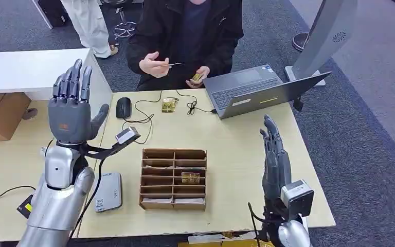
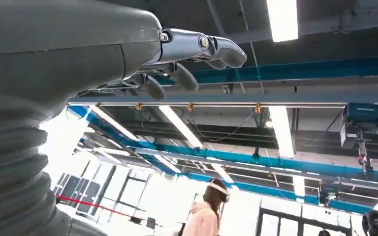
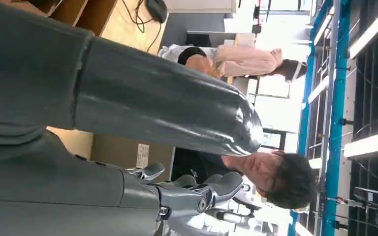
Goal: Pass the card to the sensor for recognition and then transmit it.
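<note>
Nothing done yet, by the look: card at the far table edge, pinched in a person's hand. Left hand raised, spread wide, empty; right hand upright, fingers straight, empty. Taking, scanning at sensor near left, passing on: all left

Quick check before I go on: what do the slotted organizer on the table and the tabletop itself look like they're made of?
The slotted organizer looks like brown wood or MDF board, matte: thin flat dividers, raw brown edges. The tabletop looks like pale wood-look laminate or veneer, smooth with a faint sheen; which of the two I cannot tell. Both hands, left hand and right hand, are raised and hold nothing.
</note>
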Controlling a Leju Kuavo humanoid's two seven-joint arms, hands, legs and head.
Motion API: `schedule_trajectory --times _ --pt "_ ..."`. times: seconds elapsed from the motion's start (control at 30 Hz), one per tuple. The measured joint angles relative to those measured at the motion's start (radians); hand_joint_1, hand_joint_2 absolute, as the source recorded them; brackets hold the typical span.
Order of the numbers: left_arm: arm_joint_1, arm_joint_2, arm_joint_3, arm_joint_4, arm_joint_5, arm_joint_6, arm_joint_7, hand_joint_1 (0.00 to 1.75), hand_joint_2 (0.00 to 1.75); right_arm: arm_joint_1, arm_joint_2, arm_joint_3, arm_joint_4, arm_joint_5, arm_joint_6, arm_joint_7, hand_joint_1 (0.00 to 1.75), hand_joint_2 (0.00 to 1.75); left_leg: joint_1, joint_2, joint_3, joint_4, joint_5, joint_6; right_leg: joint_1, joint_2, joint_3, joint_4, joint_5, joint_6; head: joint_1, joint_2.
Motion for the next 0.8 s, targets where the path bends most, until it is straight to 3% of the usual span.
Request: schedule_trajectory --times 0.57,0.8 --pt "0.171 -0.015 -0.11 -0.152 0.068 0.0 0.003 0.0 1.75 0.067 0.0 -0.027 -0.034 0.025 -0.031 -0.003 0.0 0.0 0.0 0.0 0.0 0.0 -0.001 0.001 0.0 0.0 0.0 -0.001 -0.001 0.0 0.0 0.0" --pt "0.219 0.011 -0.185 -0.173 0.151 0.001 0.057 0.0 1.75 0.099 0.0 -0.052 -0.061 0.045 -0.03 -0.003 0.0 0.0 0.0 0.0 0.0 0.0 -0.001 0.001 0.0 0.0 0.0 0.0 -0.001 0.0 0.0 0.0"
